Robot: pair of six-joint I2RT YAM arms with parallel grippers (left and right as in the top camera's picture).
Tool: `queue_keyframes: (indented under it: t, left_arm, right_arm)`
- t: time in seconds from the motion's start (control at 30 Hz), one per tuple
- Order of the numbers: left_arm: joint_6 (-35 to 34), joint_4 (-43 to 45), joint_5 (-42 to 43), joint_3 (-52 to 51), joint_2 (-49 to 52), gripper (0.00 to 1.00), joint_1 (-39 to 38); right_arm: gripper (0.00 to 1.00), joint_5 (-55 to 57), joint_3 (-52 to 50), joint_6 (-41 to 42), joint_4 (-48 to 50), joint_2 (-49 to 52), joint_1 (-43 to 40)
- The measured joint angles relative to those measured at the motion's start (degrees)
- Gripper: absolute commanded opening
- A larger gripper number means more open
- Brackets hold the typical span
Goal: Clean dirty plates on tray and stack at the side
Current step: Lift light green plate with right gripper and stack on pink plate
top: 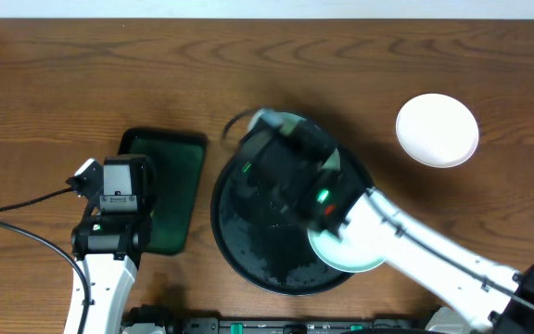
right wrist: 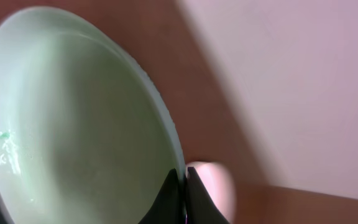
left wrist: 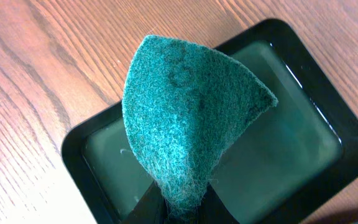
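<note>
Now the left gripper [left wrist: 182, 208] is clamping a green scouring pad [left wrist: 185, 118] above the water-filled green tray [left wrist: 278, 162]. The right gripper [right wrist: 184, 186] is pinching a clean plate [right wrist: 73, 124] by its rim over the black tray [top: 239, 232], seemingly ready for stacking. Next, the plate needs bringing to the side. A clean plate [top: 437, 130] is lying far right.

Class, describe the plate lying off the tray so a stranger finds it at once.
Start at the big round black tray mid-table. Up and right of it in the overhead view, one white plate sits alone on bare wood. The other plates overlap the tray, by the right arm.
</note>
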Motion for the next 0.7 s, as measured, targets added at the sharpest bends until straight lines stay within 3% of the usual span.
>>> queue_keyframes:
  t: [0.2,0.47,0.7]
  left_arm:
    - [1.1,0.0,1.4,0.0,0.0,0.07,0.0]
    - [1.7,0.1,2.1,0.0,0.0,0.07,0.0]
    - [1.7,0.1,2.3,0.0,0.0,0.08,0.0]
  right_arm:
    - [0.01,-29.0,0.0,13.8,-2.8,4.4,-17.5]
    - [0.01,-56.3,0.0,21.6,-3.8,7.9,-40.2]
    - [0.01,-63.7,0.0,25.0,-4.3,11.1,-60.0]
